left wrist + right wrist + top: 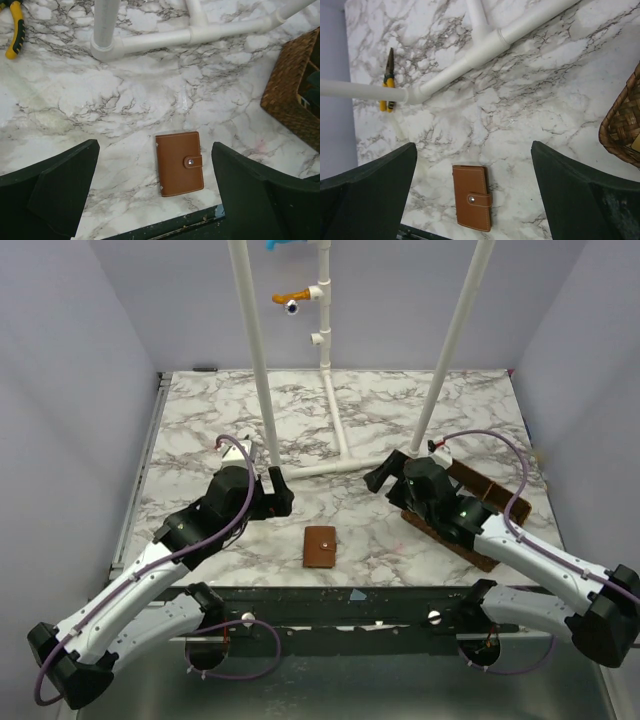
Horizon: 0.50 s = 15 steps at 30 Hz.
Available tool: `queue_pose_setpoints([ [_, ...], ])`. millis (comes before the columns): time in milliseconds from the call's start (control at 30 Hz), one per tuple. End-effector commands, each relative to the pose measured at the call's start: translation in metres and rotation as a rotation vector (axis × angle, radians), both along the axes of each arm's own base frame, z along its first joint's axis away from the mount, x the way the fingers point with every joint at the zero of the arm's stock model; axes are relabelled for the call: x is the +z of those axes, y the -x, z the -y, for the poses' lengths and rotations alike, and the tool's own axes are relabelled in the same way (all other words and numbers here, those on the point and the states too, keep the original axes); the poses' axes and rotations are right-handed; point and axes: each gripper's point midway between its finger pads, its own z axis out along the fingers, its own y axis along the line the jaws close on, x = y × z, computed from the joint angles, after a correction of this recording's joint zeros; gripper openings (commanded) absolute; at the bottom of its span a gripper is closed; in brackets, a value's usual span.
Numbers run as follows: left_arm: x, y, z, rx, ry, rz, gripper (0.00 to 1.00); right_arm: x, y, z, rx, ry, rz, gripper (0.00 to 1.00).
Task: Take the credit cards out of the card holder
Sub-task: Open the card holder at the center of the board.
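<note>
The card holder (320, 547) is a small brown leather wallet lying flat and closed near the table's front edge, its snap tab fastened. It also shows in the left wrist view (179, 163) and the right wrist view (471, 197). The credit cards are hidden inside it. My left gripper (280, 490) hovers up and to the left of the wallet, open and empty (154, 150). My right gripper (380, 474) hangs up and to the right of it, also open with nothing between its fingers (473, 147).
A brown woven basket (497, 498) sits at the right under my right arm, also seen in the left wrist view (290, 95). A white pipe frame (330, 390) stands mid-table. Yellow-handled pliers (387, 80) lie by a frame post.
</note>
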Motion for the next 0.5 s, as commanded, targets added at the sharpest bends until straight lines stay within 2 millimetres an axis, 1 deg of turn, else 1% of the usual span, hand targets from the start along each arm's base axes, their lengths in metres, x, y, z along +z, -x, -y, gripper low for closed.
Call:
queue_pose_setpoints([
  [0, -0.014, -0.005, -0.004, 0.017, -0.085, -0.047, 0.98, -0.011, 0.0, 0.004, 0.022, 0.105, -0.036, 1.0],
  [100, -0.021, -0.006, -0.003, 0.009, -0.108, -0.062, 0.98, -0.023, 0.002, 0.0, 0.08, 0.155, -0.058, 1.0],
  [200, -0.025, -0.004, 0.004, -0.023, -0.068, -0.052, 0.98, -0.035, 0.003, 0.0, 0.101, 0.202, -0.081, 1.0],
  [267, -0.027, -0.003, 0.004, -0.025, -0.059, -0.058, 0.98, -0.041, 0.003, 0.001, 0.102, 0.222, -0.104, 1.0],
  [467, -0.032, -0.004, 0.003, -0.015, -0.067, -0.081, 0.98, -0.055, 0.009, -0.008, 0.136, 0.22, -0.137, 1.0],
])
